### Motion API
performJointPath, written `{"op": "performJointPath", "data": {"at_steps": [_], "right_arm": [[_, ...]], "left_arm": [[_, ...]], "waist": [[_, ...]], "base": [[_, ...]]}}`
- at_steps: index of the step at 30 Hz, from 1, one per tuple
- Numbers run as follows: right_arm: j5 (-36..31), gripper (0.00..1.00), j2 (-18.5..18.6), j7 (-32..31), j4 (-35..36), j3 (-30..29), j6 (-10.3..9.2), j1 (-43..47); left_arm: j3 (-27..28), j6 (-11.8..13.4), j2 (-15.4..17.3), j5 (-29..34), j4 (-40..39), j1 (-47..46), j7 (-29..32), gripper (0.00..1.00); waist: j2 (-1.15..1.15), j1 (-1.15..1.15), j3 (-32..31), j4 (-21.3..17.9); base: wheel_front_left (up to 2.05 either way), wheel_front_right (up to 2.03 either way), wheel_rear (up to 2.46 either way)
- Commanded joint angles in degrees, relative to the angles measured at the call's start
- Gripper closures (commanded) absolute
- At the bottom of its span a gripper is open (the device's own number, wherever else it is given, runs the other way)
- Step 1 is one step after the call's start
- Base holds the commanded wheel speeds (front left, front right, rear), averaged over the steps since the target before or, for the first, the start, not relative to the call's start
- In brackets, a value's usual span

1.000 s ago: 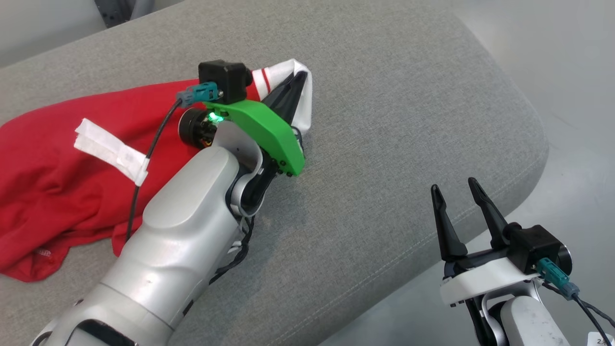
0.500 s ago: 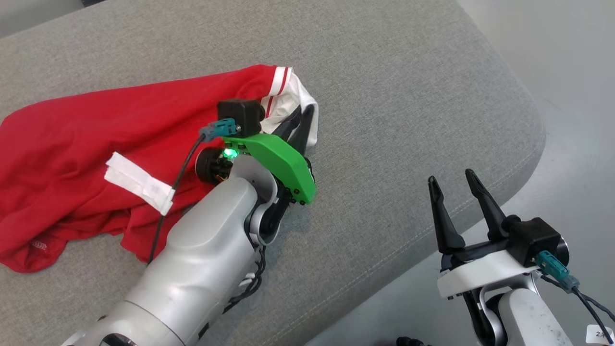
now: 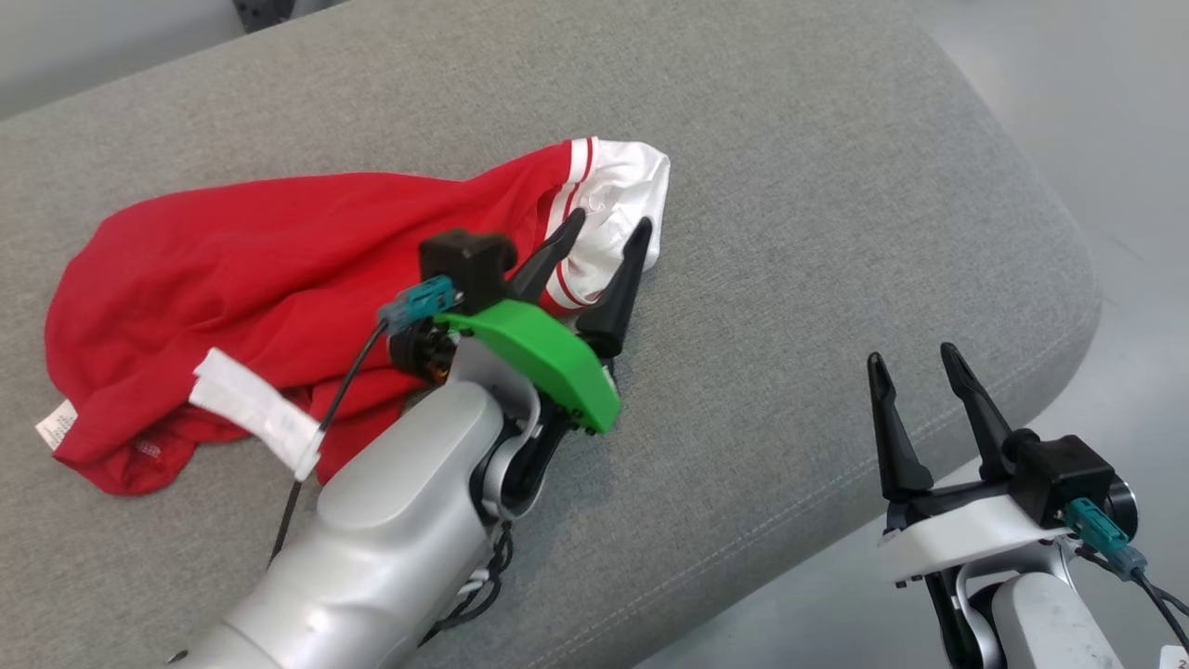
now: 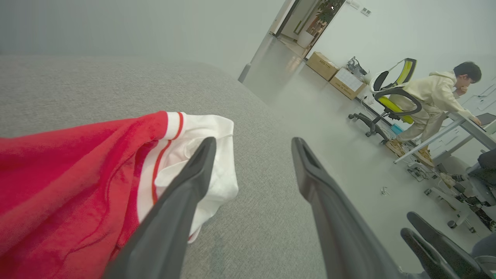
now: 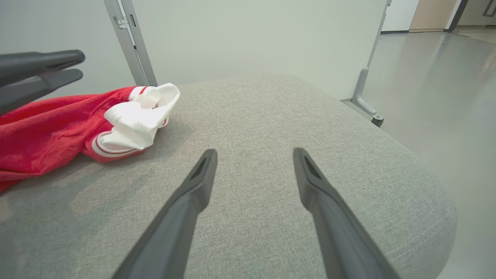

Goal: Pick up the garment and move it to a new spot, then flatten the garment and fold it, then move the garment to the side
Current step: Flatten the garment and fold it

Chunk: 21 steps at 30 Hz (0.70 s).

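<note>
Released just now, the red garment (image 3: 279,269) lies left of centre on the grey cushion (image 3: 790,186), my left fingers (image 3: 622,283) apart over its white cuff (image 3: 618,186); right fingers (image 3: 890,427), lower right, apart, empty. Left wrist view: cuff behind one finger. Right wrist view: garment at left.

The left end effector (image 3: 610,221), clamped a second ago on the white red-striped cuff (image 3: 620,172) of the red jersey garment (image 3: 279,260), now has its two dark fingers spread wide. The freed cuff lies slumped on the grey fabric cushion (image 3: 836,186). The head camera's framing has also shifted.
</note>
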State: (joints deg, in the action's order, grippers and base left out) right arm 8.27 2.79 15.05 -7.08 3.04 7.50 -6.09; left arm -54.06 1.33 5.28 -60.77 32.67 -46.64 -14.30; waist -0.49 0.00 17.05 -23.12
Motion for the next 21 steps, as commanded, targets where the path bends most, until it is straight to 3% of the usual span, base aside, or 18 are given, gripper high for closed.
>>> {"op": "performJointPath", "data": {"at_steps": [1, 7, 12, 16, 21], "right_arm": [[-0.64, 0.0, 0.17, 0.19, -0.07, -0.5, -0.02, 0.85], [-2.75, 0.0, 0.14, 0.2, 0.23, -3.15, -0.02, 3.19], [-4.06, 0.0, 0.17, 0.2, 0.59, -4.58, -0.02, 4.41], [-4.55, 0.0, 0.17, 0.19, 0.7, -4.67, -0.02, 4.9], [-5.03, 0.0, 0.18, 0.2, 0.72, -4.21, -0.02, 4.18]], "left_arm": [[0.57, 0.7, 1.4, 0.66, -0.83, 1.88, -0.57, 0.0], [5.63, 5.45, 7.83, 8.19, -9.0, 11.61, -0.92, 0.0], [12.77, 9.51, 10.72, 14.07, -15.44, 22.87, -0.88, 0.0], [15.93, 9.71, 11.61, 16.09, -16.72, 29.5, -0.9, 0.0], [15.97, 7.35, 11.8, 15.95, -13.15, 31.26, -0.9, 0.0]], "waist": [[0.49, 0.0, -2.71, 2.35], [0.49, 0.0, -6.66, 6.34], [0.49, 0.0, -8.46, 9.34], [0.49, 0.0, -8.85, 11.37], [0.49, 0.0, -8.35, 12.74]], "base": [[0.0, 0.0, 0.0], [0.0, 0.0, 0.0], [0.0, 0.0, 0.0], [0.0, 0.0, 0.0], [0.0, 0.0, 0.0]]}}
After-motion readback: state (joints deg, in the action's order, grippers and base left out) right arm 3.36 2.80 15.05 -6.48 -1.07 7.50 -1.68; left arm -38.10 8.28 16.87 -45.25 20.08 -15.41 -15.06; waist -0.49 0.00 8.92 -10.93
